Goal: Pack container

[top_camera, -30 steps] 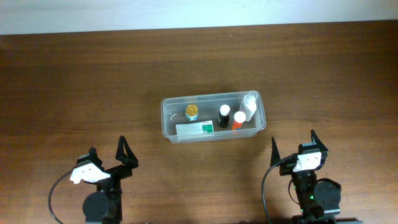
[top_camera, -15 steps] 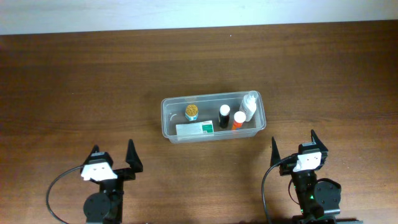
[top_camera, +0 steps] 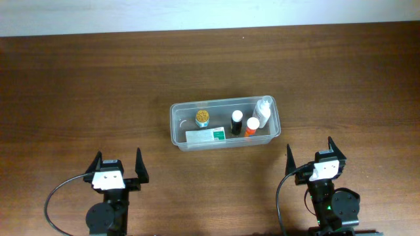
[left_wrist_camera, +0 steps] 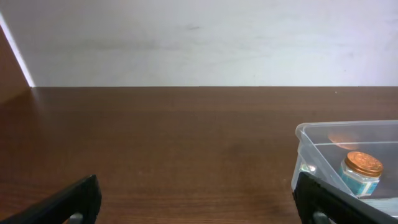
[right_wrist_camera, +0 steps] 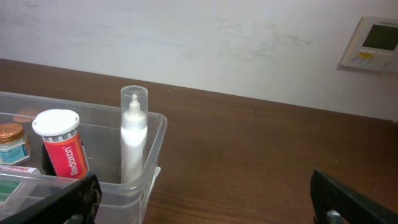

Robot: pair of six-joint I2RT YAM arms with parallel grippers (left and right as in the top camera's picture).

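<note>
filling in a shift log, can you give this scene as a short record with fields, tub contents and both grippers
container: clear tub, middle of table
inside: gold-lid jar, green and white box, black bottle, red bottle, white bottle
left gripper: open, empty, short of the container
right gripper: open, empty, short of the container

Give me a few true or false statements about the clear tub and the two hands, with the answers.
1. The red bottle stands inside the container. True.
2. The left hand grips the gold-lidded jar. False: it is open and empty, well apart from the container.
3. The right hand is open. True.
4. The white and green box lies outside the container. False: it lies inside it.
</note>
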